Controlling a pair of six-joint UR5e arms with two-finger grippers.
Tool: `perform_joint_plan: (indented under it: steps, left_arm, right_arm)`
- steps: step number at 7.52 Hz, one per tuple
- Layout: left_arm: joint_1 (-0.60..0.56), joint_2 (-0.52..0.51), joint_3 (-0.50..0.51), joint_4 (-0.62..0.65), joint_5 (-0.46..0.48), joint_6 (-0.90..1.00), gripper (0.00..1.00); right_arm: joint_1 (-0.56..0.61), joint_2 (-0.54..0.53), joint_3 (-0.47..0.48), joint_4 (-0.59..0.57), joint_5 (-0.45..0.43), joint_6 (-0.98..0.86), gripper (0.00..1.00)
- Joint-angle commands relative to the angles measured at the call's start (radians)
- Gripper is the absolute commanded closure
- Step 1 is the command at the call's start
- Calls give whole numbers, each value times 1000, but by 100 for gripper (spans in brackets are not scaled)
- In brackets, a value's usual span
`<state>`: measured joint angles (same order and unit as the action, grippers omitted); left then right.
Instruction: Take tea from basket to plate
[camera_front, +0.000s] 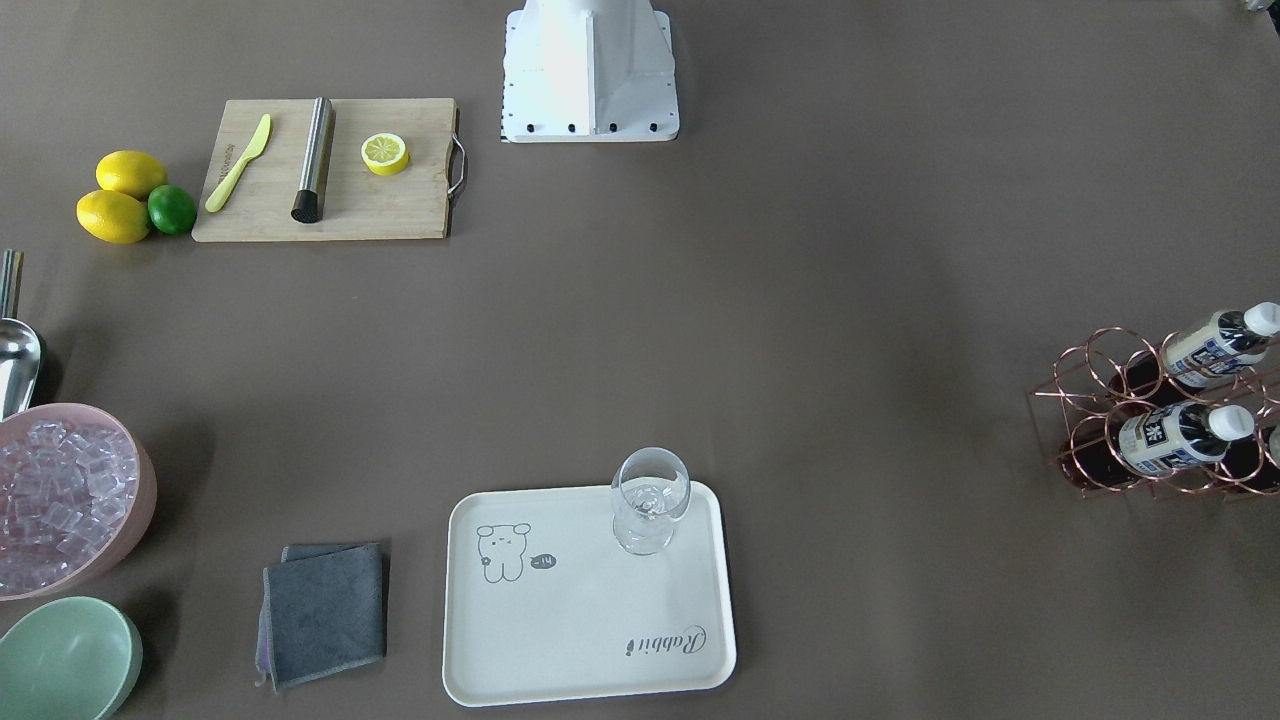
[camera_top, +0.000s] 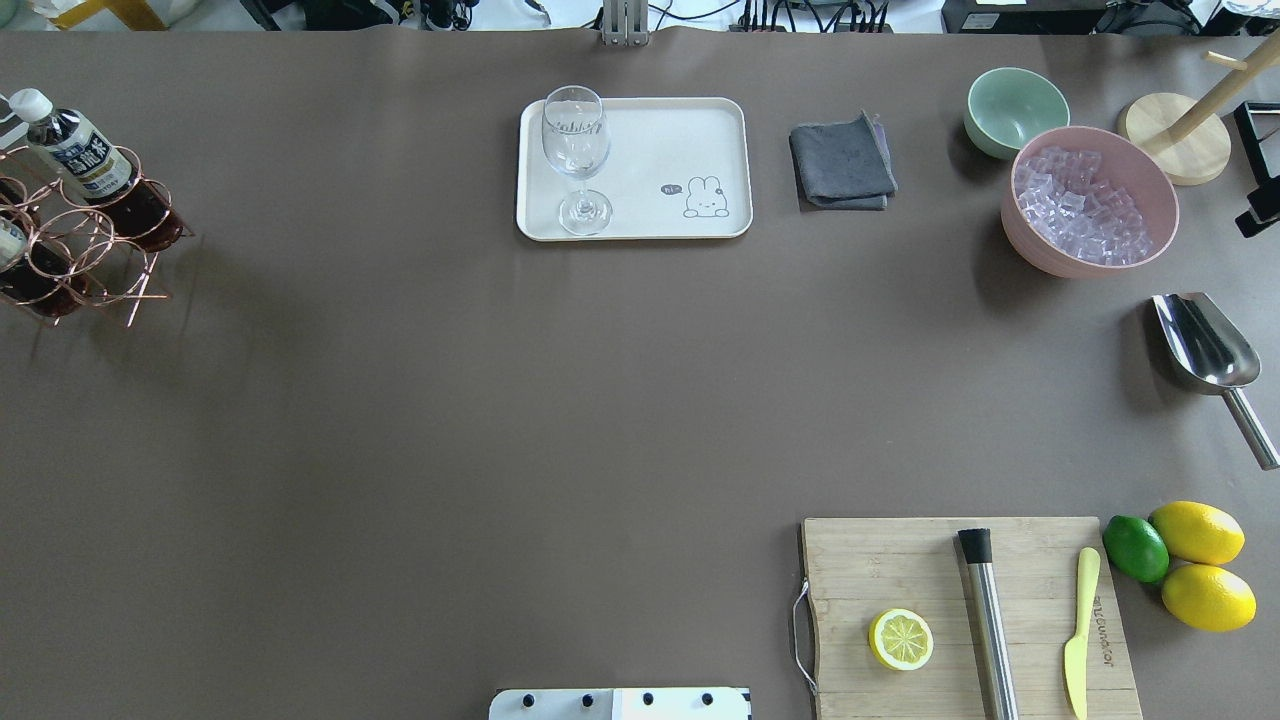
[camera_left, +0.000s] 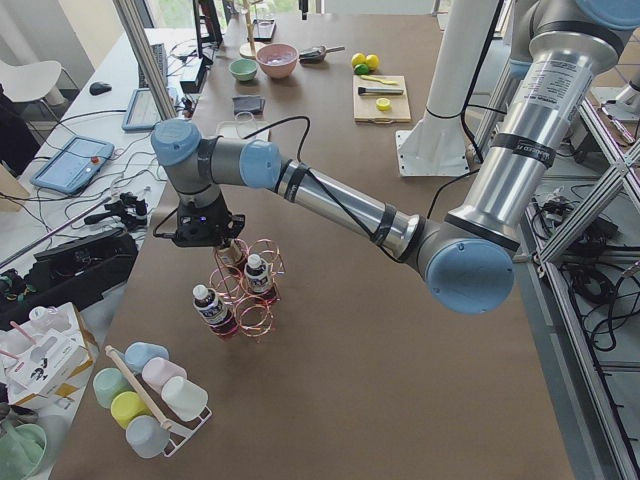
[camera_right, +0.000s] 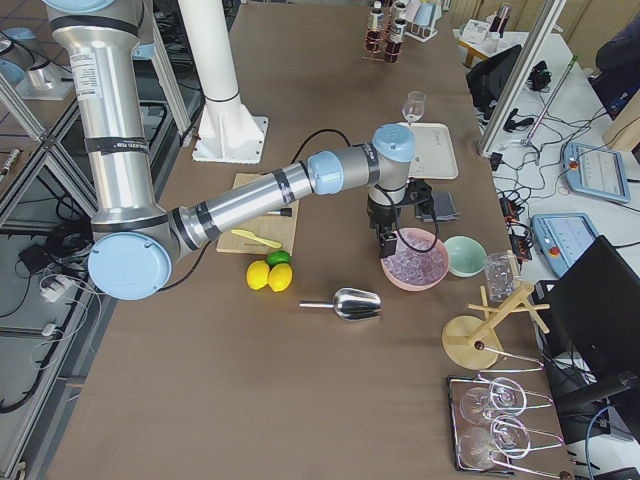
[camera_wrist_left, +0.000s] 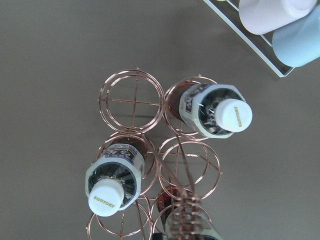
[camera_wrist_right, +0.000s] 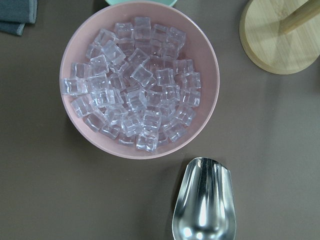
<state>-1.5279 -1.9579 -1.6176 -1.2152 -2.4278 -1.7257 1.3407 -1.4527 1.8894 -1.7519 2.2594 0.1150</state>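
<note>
The tea bottle (camera_wrist_left: 115, 177) sits in the basket (camera_wrist_left: 135, 102), well apart from the plate (camera_front: 590, 640), and whether either arm's jaws are open I cannot tell; a skewed pull could snag and drag the basket along the bench (camera_front: 800, 350).

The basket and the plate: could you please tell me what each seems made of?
The basket looks like thin metal wire, shiny copper-coloured, its open rings glinting. The plate seems smooth matte cream plastic or melamine, with a printed drawing.
</note>
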Motion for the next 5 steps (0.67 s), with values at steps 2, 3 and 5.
perform_joint_plan:
  steps: [2, 3, 5]
  left_arm:
    - [12, -140, -217, 296, 1, -207, 100]
    - [82, -160, -298, 302, -4, -304, 100]
    - [211, -205, -447, 303, -8, -525, 100]
  right_arm:
    - [0, 0, -3, 2, -3, -1, 0]
    - [0, 0, -4, 2, -3, -1, 0]
    - [0, 0, -6, 2, -4, -1, 0]
